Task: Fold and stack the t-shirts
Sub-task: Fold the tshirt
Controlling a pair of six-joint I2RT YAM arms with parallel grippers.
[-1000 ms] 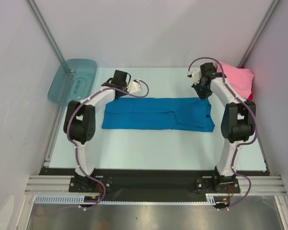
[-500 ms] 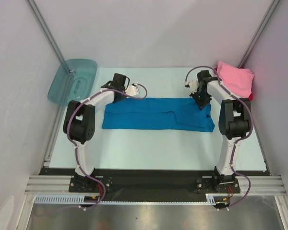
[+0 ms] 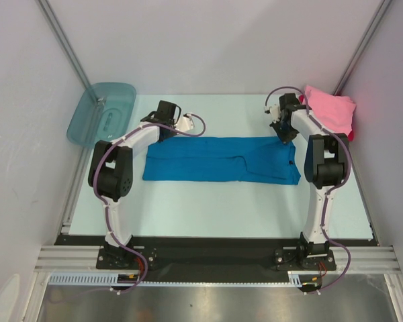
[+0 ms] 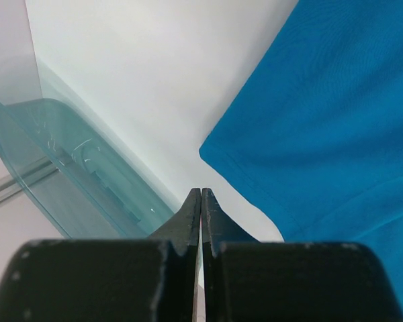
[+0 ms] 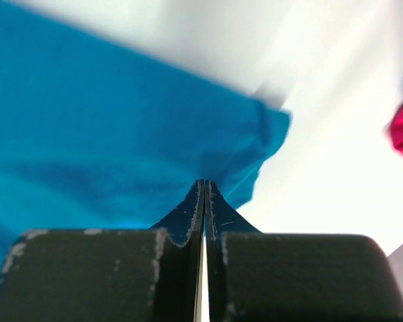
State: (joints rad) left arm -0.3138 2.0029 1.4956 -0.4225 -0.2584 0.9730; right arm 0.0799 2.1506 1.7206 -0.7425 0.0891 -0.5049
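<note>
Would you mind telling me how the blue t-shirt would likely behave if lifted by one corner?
The blue t-shirt lies flat with soft fold lines, so it will probably drape and sag. It looks thin, so likely light. Pushed across the table, it may bunch up rather than slide whole.

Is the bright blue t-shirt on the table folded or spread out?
Partly folded: the bright blue cloth t-shirt lies as a long narrow band, no sleeves sticking out, a layered edge across its middle.

One bright blue t-shirt [image 3: 215, 159], one pink t-shirt [image 3: 332, 111], one teal tub [image 3: 102, 112], two robot arms, left arm [image 3: 114, 176], right arm [image 3: 324, 168].
</note>
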